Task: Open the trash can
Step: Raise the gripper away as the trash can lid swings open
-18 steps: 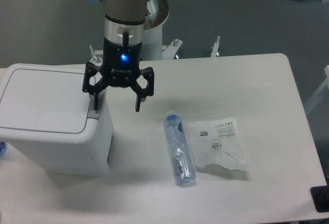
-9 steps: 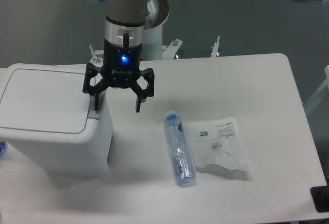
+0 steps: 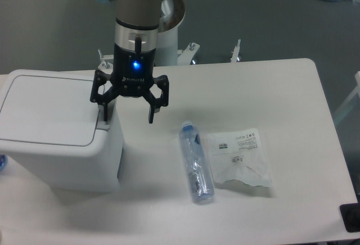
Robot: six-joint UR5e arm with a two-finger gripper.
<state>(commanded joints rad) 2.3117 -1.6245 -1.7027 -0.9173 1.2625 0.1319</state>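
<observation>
- In the camera view, I am looking down at the white counter (image 3: 270,87). The trash can (image 3: 56,138) is sitting at its left side, and it is the biggest thing here.
- Its flat lid (image 3: 48,107) is lying closed, so the can is not open yet.
- I am holding the hand (image 3: 128,117) right at the can's right edge. Its two fingers are spread wide and are grasping nothing.
- One finger (image 3: 103,112) is pointing down at the grey push tab (image 3: 102,125) at the lid's edge. I cannot tell if it is touching the tab.
- I am thinking the step now is getting onto that tab. Next I need to press straight down on it so the lid can pop up.
- A clear bottle (image 3: 196,162) and a plastic bag (image 3: 238,156) are lying to the right, well apart from the can.
</observation>
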